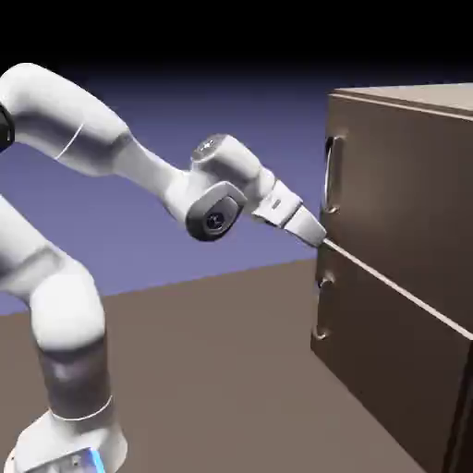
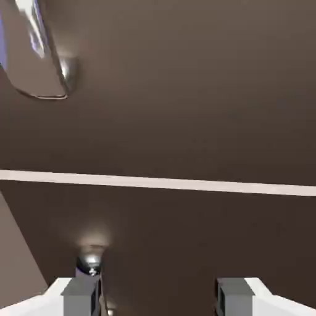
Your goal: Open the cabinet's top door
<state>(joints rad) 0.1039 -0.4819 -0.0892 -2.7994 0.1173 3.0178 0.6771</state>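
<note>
The dark brown cabinet (image 1: 406, 277) stands at the right of the exterior view. Its top door (image 1: 397, 175) is flush with the cabinet front, and its silvery loop handle (image 1: 331, 175) sits near the door's left edge. My gripper (image 1: 321, 240) is up against the front, at the pale seam (image 1: 388, 277) between the two panels and below that handle. In the hand view the top door (image 2: 185, 92) fills the upper half, with its handle (image 2: 43, 58) at the top left. My gripper (image 2: 157, 299) is open with nothing between the fingers (image 2: 81, 295).
The lower panel (image 2: 197, 234) has its own metal handle (image 2: 92, 259), just above my left fingertip; the same handle (image 1: 321, 305) shows below the seam in the exterior view. The brown table (image 1: 212, 369) runs under the arm to the cabinet's foot.
</note>
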